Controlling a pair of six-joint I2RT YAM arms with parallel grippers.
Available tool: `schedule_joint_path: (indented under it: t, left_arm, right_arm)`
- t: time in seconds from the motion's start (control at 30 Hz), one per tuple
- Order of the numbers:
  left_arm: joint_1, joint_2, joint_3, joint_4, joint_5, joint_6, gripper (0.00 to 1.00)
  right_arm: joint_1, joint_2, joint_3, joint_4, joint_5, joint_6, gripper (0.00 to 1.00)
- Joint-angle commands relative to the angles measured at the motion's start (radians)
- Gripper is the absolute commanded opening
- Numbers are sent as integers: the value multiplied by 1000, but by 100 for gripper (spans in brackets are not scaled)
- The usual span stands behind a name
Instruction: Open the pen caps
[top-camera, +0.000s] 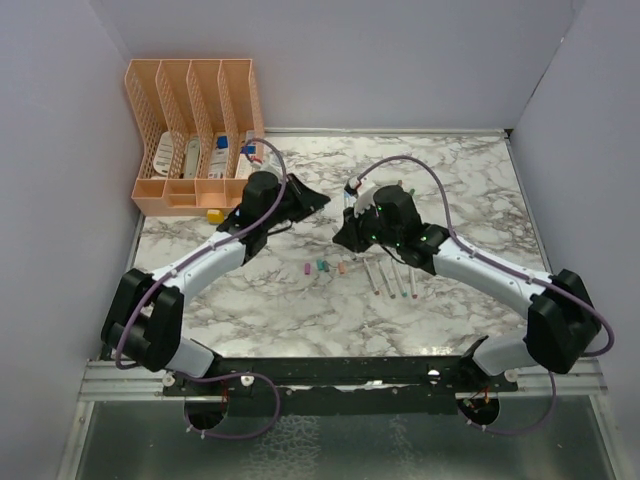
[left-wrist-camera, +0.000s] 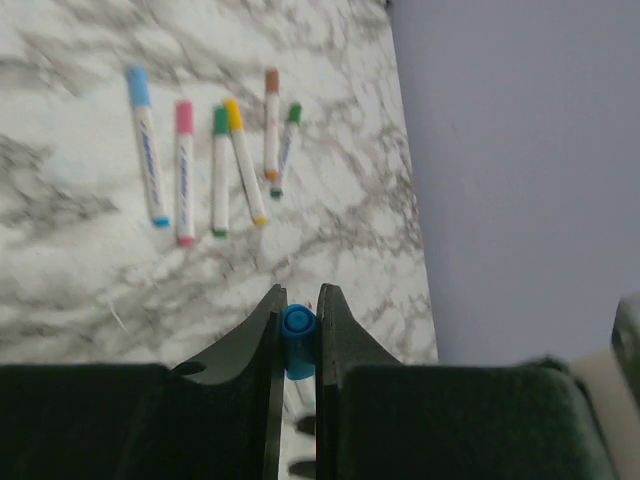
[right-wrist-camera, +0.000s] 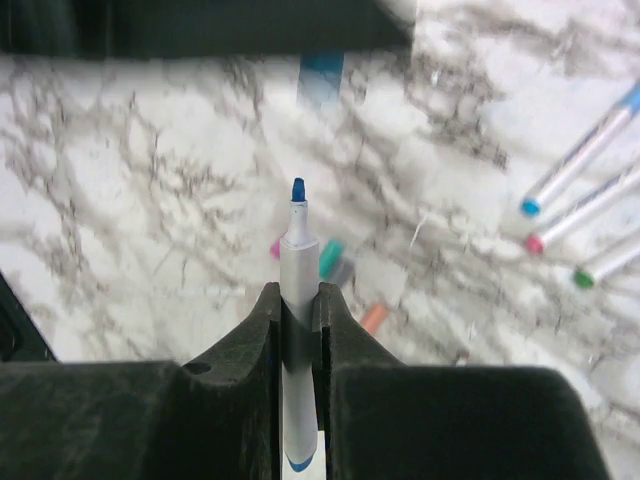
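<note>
**Blue cap off: cap and pen held in separate grippers**

The left gripper (left-wrist-camera: 299, 298) is clamped on a blue pen cap (left-wrist-camera: 298, 335). The right gripper (right-wrist-camera: 297, 295) is closed around the pale barrel of the matching blue pen (right-wrist-camera: 297, 245), whose bared tip points away from the wrist. Both pieces are judged to be light, rigid, smooth plastic, so slipping is thought likelier than breakage. A barrel is best taken mid-length and a cap squarely across its sides, then pulled straight along the axis. Beyond the held pen, loose caps (right-wrist-camera: 330, 255) in pink, teal and orange are seen lying on the marble table (top-camera: 470, 190). Beside them, capped pens (left-wrist-camera: 220, 170) are laid in a row. At the far left, a peach file organiser (top-camera: 165, 195) is stood with white items and a blue-topped bottle (top-camera: 222, 143) in its slots, and a yellow block (top-camera: 215, 215) is set just in front of it
</note>
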Motion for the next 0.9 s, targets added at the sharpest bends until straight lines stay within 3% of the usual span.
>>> schedule_joint_path:
  t: [0.0,0.2,0.4,0.67,0.87]
  left_arm:
    - [123,42,85,20,-169,81,0]
    - [127,53,99,-18,-159,112,0]
    - [114,14,43,-177,-129,195,0]
    - [66,-125,-115,-333,-227,263,0]
    - [38,-136,-162,-387,-278,297,0]
  right_arm:
    - [16,-120,-94,-154,-35,4,1]
    - [17,-183,-114,-185,54,19,1]
    - [17,-132,-62,-176,260,91,1]
    - [16,102,128,-155,301,125,1]
    - [16,306,321,-172,290,130,1]
